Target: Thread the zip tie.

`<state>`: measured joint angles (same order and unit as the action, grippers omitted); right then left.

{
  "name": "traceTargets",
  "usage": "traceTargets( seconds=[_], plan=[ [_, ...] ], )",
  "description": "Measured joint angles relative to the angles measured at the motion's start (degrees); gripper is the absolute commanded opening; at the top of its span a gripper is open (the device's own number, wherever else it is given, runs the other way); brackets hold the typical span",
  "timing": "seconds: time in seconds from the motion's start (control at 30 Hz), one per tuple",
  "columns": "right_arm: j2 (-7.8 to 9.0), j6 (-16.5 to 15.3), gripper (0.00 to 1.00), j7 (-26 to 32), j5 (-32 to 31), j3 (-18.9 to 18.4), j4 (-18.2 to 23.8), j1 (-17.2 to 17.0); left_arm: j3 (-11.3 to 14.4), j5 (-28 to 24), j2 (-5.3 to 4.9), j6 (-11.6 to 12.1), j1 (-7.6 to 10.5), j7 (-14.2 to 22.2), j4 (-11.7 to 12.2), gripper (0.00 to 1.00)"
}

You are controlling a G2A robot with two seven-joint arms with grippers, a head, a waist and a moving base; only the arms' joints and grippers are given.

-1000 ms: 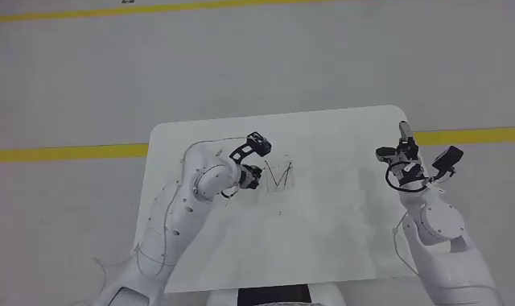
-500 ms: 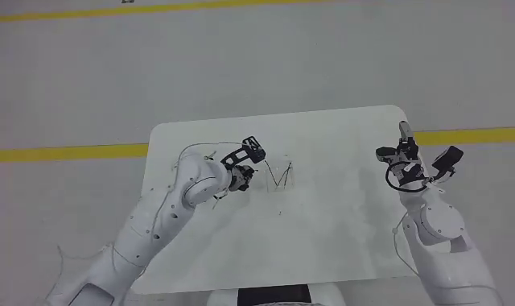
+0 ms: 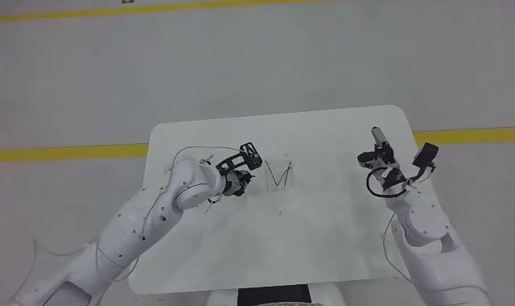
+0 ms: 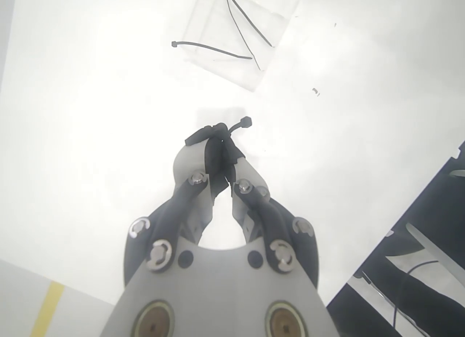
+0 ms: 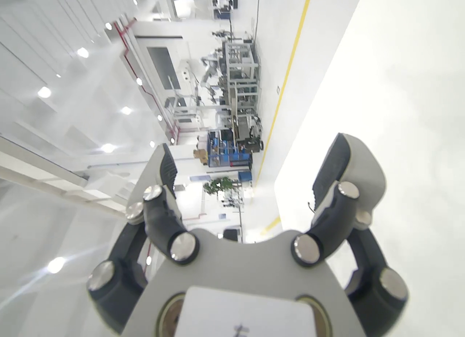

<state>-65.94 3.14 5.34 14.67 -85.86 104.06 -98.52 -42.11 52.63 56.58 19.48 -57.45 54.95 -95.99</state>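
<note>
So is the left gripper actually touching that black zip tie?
Touching. The left wrist view shows the left gripper shut on the zip tie, whose head pokes out past the fingertips.

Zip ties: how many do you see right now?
4. One zip tie is pinched in the left gripper. Three lie on the clear tray: a separate tie and two crossing ties. The crossing pair could hide another.
</note>
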Motion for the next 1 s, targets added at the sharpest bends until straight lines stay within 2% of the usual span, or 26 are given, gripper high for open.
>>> traceTargets(
  seconds=[0.13,0.3,0.7,0.87,1.0],
  plan=[
    [-0.26,2.1,1.00,0.9,-5.0,4.0,0.0,0.8,0.0,0.0,0.00,0.0,0.00,0.0,0.0,0.00],
    [-0.72,2.7,1.00,1.1,-7.3,8.0,0.0,1.1,0.0,0.0,0.00,0.0,0.00,0.0,0.0,0.00],
    [-0.73,2.9,1.00,2.3,-9.2,9.0,-0.2,1.2,0.0,0.0,0.00,0.0,0.00,0.0,0.0,0.00],
    [-0.92,5.5,1.00,7.1,-14.3,13.5,-2.3,3.6,0.0,0.0,0.00,0.0,0.00,0.0,0.0,0.00],
    [-1.38,6.4,1.00,9.2,-16.2,17.4,-3.9,5.7,0.0,0.0,0.00,0.0,0.00,0.0,0.0,0.00]
  ],
)
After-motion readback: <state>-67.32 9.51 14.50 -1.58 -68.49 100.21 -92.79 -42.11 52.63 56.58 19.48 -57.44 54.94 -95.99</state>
